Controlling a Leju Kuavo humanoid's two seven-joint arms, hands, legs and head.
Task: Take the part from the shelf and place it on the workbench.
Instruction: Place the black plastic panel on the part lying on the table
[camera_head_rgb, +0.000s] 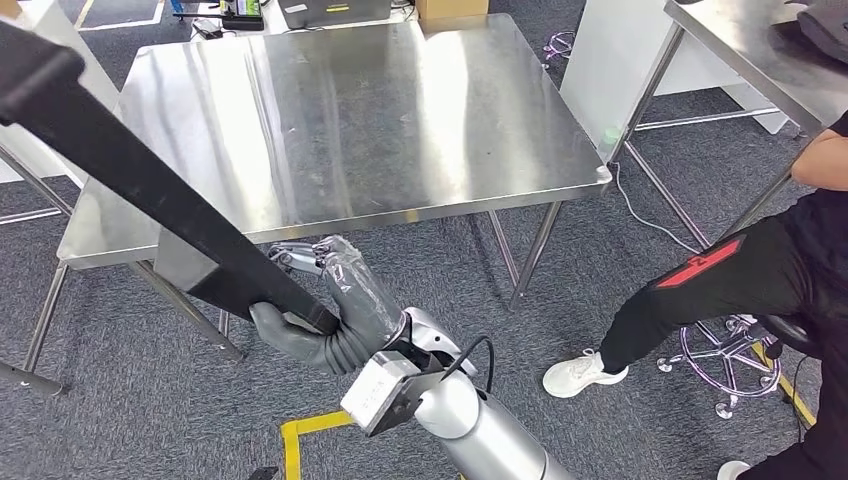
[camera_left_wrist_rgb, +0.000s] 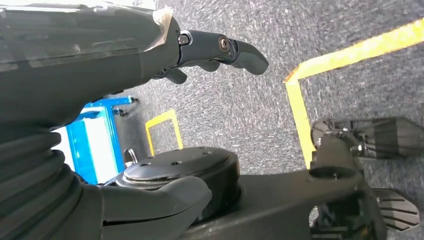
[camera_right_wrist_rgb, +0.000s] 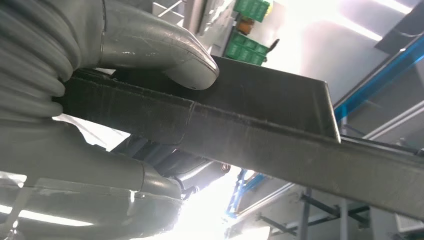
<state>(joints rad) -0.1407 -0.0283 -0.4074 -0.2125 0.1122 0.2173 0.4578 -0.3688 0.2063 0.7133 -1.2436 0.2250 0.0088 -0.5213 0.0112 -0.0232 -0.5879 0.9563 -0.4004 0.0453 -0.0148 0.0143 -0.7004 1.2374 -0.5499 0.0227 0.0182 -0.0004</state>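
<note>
The part is a long black angle bar (camera_head_rgb: 150, 185). It runs from the upper left of the head view down to my right hand (camera_head_rgb: 320, 305), crossing over the workbench's left front corner. My right hand grips the bar near its lower end, just in front of and below the front edge of the steel workbench (camera_head_rgb: 400, 110). In the right wrist view the thumb (camera_right_wrist_rgb: 165, 55) presses on the bar (camera_right_wrist_rgb: 280, 125) and the fingers wrap under it. My left hand (camera_left_wrist_rgb: 75, 65) hangs over the floor with its fingers (camera_left_wrist_rgb: 235, 50) stretched out and nothing in them.
A person sits at the right on a stool (camera_head_rgb: 730, 360), with a black trouser leg (camera_head_rgb: 740, 280) and white shoe (camera_head_rgb: 580, 372) reaching toward the workbench's right legs. A second steel table (camera_head_rgb: 760, 50) stands at the back right. Yellow tape (camera_head_rgb: 300, 440) marks the carpet by my feet.
</note>
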